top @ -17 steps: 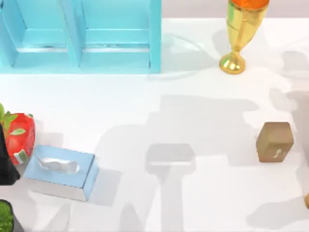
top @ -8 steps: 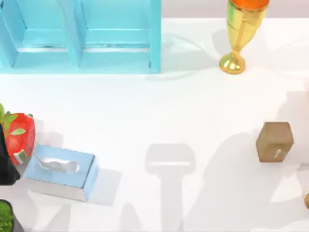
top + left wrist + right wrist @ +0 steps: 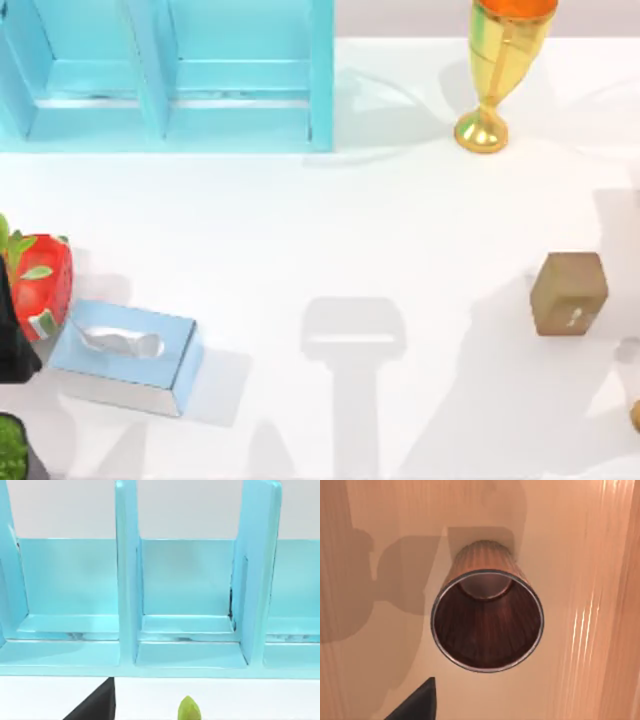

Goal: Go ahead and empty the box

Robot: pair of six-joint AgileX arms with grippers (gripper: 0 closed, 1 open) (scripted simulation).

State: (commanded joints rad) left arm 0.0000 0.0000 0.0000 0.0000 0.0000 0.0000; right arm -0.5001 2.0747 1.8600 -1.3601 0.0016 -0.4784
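At the table's left edge in the top view, a black shape [image 3: 12, 340] stands to the left of a red strawberry-shaped object [image 3: 40, 285] and the tissue box [image 3: 125, 352]. I cannot tell whether it belongs to the left arm. The left wrist camera faces the open compartments of the light blue shelf unit [image 3: 190, 595], with a black wedge of the left gripper [image 3: 95, 705] low in that picture and a green leaf tip [image 3: 189, 711] beside it. Whether this gripper is parted or closed cannot be told.

The right wrist camera points down into a wooden bin [image 3: 487, 620] with a metal rim and a dark inside, standing on a pale wood-toned surface [image 3: 580, 555]. A black wedge of the right gripper [image 3: 415, 702] shows there too, apart from the bin. Again I cannot tell if it is parted or together.

The white table [image 3: 330, 230] carries soft grey shadows. The tissue box is pale blue, lies near the left side towards the front, and has a white tissue [image 3: 120, 342] poking from its top slot. The shelf unit [image 3: 170, 80] sits at the back left, and a gold goblet with an orange bowl [image 3: 495, 70] stands at the back right. A small brown box [image 3: 569, 292] rests near the right edge, well apart from the tissue box. Something green [image 3: 10, 450] sits at the front left corner.
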